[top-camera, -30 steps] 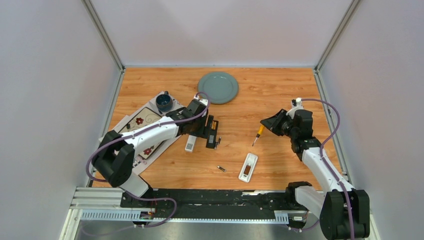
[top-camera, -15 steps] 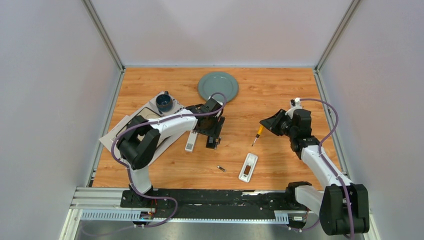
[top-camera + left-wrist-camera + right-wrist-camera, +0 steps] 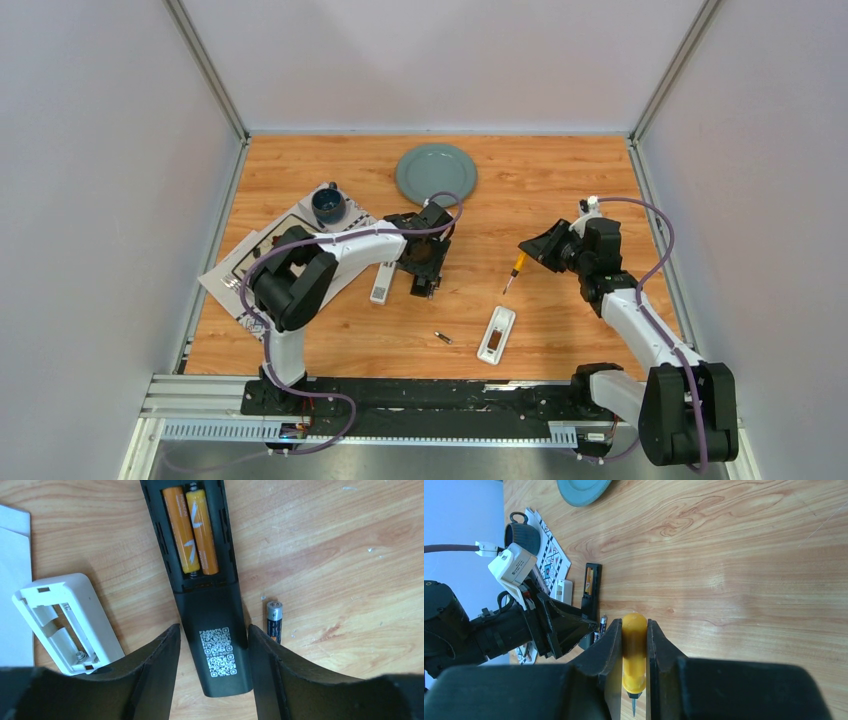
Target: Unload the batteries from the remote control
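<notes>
A black remote control lies back-up with its cover off, and two orange batteries sit side by side in its compartment. My left gripper is open and straddles the remote's end with the code label. Its right finger is against the remote's edge, while a gap of bare wood shows on the left side. A loose dark battery lies just right of the remote. From above, the left gripper is over the black remote. My right gripper is shut on a yellow-handled screwdriver, held off to the right.
A white remote with an empty compartment lies left of the black one. Another white remote and a loose battery lie nearer the front. A grey-green plate is at the back, with a mug on a patterned sheet at left.
The left arm has folded and swung its wrist right and round over the black remote, and its jaws have narrowed around the remote's end. The right arm and screwdriver have stayed put.
</notes>
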You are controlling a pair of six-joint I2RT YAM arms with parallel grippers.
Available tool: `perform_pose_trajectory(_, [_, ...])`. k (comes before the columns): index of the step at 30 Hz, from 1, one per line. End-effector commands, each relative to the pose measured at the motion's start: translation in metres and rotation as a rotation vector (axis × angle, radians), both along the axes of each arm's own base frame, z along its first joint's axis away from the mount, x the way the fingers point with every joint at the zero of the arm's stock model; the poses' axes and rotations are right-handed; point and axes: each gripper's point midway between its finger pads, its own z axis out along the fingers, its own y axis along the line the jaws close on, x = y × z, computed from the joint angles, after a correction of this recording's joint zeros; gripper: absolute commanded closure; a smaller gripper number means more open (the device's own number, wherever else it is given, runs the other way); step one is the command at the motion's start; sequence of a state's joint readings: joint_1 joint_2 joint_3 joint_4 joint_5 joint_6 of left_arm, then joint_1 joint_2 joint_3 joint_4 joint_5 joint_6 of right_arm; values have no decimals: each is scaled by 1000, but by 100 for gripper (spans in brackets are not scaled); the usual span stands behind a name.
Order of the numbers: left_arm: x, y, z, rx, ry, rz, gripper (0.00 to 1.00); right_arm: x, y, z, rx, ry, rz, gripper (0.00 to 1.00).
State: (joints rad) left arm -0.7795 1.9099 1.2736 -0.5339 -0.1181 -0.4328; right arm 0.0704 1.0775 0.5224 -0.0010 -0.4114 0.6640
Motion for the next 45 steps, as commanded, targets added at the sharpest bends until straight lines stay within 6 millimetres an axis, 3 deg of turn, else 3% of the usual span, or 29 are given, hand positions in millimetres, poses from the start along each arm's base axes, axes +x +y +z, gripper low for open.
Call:
perform_pose_trajectory(1, [13,-4,0,20,-38,17,41,10,2,19,2,-76,17,100])
perform_pose_trajectory(6, [13,4,-10,81,-25,11,44,11,2,19,2,-74,19,100])
perform_pose_trajectory(8, [14,5,-7,85,-34,-1,50,10,3,20,3,-75,22,100])
perform_pose_trajectory(12, [20,1,13,58,-75,-31,57,9,2,21,1,-76,18,100])
perform_pose_trajectory(13, [22,-1,24,45,-97,-47,63,9,2,24,3,-81,20,100])
perform_pose_trajectory(19, [25,1,70,5,-175,-63,71,8,2,28,0,-90,21,100])
perform_pose_trajectory(22, [18,-1,89,-48,-205,-84,71,7,2,28,-1,-89,23,100])
perform_pose_trajectory(26, [2,-6,100,-79,-210,-135,71,6,3,30,2,-91,26,100])
perform_pose_trajectory(32, [-32,-26,92,-86,-214,-264,70,6,3,30,4,-90,28,100])
perform_pose_trajectory(41, [-78,-65,55,-72,-183,-480,70,4,3,32,3,-99,31,100])
perform_pose_trajectory(45, [-89,-76,40,-14,-189,-567,69,3,3,31,1,-99,32,100])
